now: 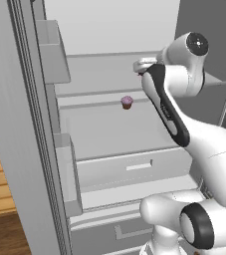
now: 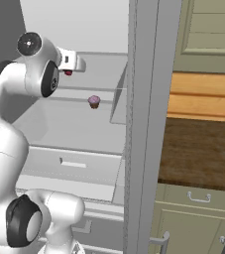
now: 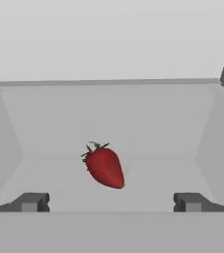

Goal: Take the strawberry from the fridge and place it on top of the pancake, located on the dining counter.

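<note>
The fridge (image 1: 109,132) stands open, and my arm reaches onto an upper white shelf. In the hand view, the strawberry (image 3: 104,167) lies on that shelf, dark red with its green leafy tip pointing up-left. It sits just beyond my gripper (image 3: 111,202) and roughly centred between the two fingertips (image 3: 32,201). The jaws are wide open and hold nothing. From the right base view, the strawberry (image 2: 68,73) shows as a small red spot just under the hand. The pancake and the dining counter are out of view.
A pink-purple cupcake (image 1: 127,102) stands on the shelf below, also seen as the cupcake (image 2: 94,101). The open fridge door (image 2: 143,99) rises at the left in the left base view, with door bins (image 1: 52,50) on it. A brown wooden countertop (image 2: 198,154) over pale cabinets lies beyond the fridge.
</note>
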